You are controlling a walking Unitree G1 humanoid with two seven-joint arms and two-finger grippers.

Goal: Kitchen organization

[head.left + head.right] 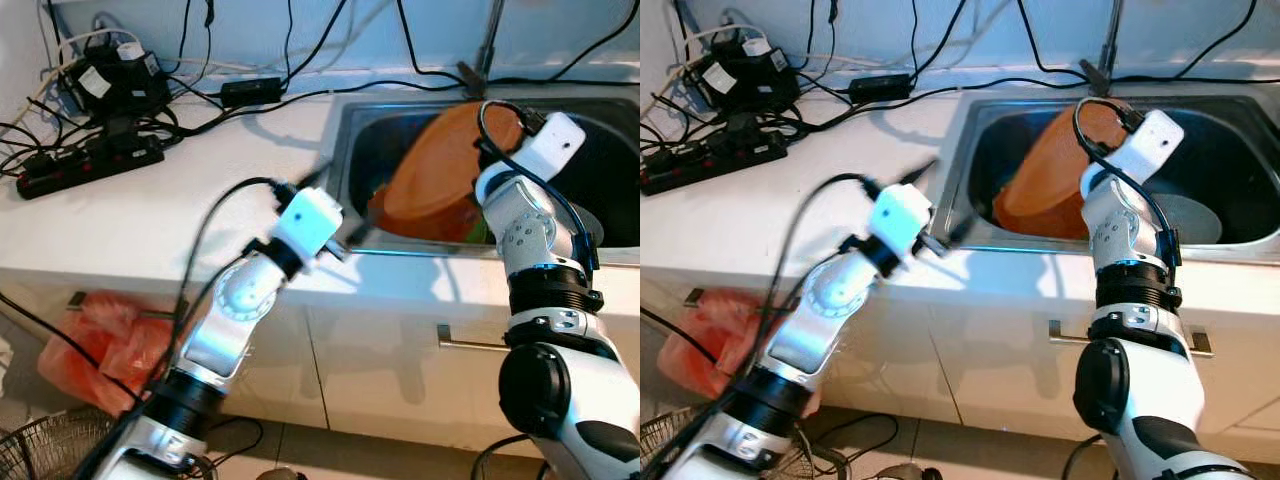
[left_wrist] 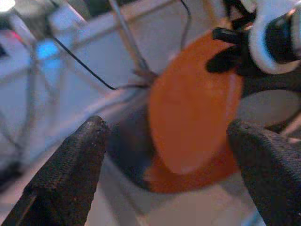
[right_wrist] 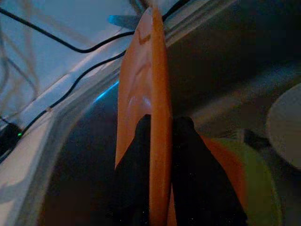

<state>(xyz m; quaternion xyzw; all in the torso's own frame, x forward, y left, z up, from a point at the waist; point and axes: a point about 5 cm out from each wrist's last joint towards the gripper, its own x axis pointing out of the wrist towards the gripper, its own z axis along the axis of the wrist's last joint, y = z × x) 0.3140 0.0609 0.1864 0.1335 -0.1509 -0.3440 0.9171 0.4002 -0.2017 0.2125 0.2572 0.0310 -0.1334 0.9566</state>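
An orange plate stands on edge, tilted, in the steel sink. My right gripper is shut on the orange plate's rim, one black finger on each face. Under it in the sink lie another orange dish, a green dish and a pale round plate. My left gripper hovers open and holds nothing at the sink's left rim above the counter edge, pointing at the orange plate. Its fingers look blurred in the eye views.
A black power strip, adapters and several cables cover the counter's back left. The tap's stem rises behind the sink. Below are a cabinet handle, an orange plastic bag and a wire basket on the floor.
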